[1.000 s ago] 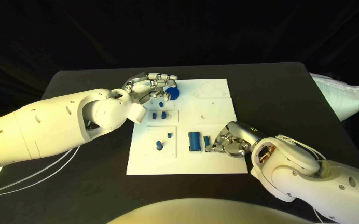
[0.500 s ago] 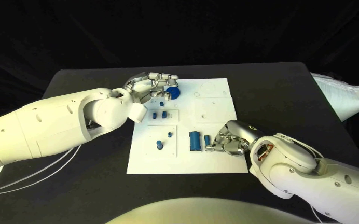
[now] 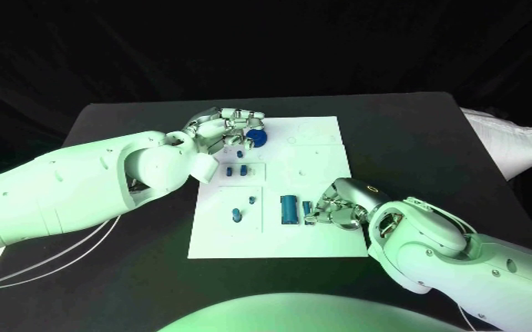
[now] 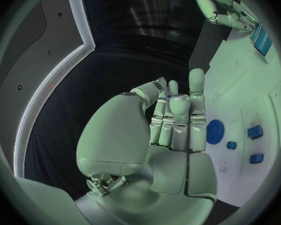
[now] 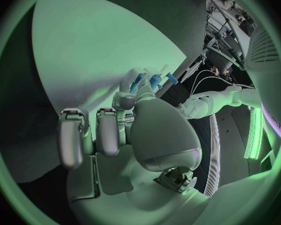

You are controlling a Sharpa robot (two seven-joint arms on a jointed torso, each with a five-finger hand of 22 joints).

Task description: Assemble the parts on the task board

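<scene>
Arms: smooth white rounded shells, bulky at forearm. Left hand [image 3: 227, 127] and right hand [image 3: 336, 210]: silver metal, segmented fingers with pale pads. Copper-coloured ring at right wrist joint. Thin white cables trail beneath left arm.

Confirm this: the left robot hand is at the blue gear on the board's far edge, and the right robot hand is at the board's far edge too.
Not quite. The left robot hand is at the blue gear on the board's far edge, but the right robot hand is at the board's near right part, beside the blue block. The head view shows it.
</scene>
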